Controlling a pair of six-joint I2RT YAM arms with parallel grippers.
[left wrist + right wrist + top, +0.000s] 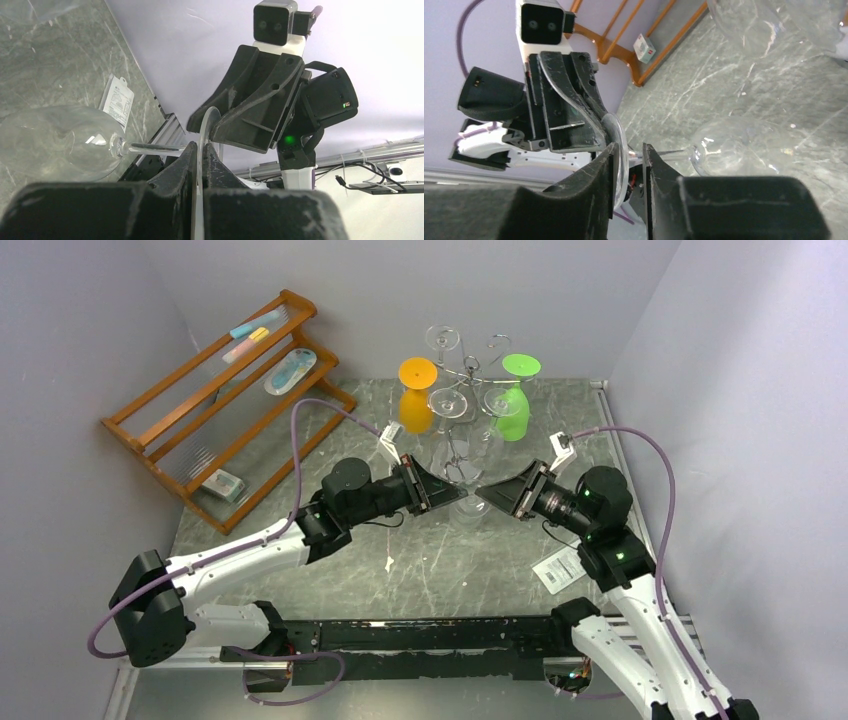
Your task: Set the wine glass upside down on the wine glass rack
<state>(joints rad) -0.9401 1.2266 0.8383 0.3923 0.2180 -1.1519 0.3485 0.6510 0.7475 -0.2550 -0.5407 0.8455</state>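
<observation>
Grey marbled worktop [400, 570], lilac walls [90, 330]. In the overhead view, the left hand [445, 493] and the right hand [487, 495] are meeting tip to tip at mid-frame over the clear wine glass [467, 510]. The wine glass rack [472, 370] is standing behind them at upper centre, carrying an orange glass [417, 390] and a green glass [515, 400].

From the left wrist, the left hand [200, 150] is pinching the foot of the wine glass [55, 142], with the stem pointing down and the bowl hanging at left of frame.

From the right wrist, the right hand [629, 155] is straddling the same foot rim. Its fingers are narrowly spread and a sliver of gap is showing on one side, so no firm pinch is evident.

The handover probably calls for the right hand to seat squarely on the foot before the left lets go. With the glass already bowl-down, next would come an approach to a free loop wide of the coloured glasses.
</observation>
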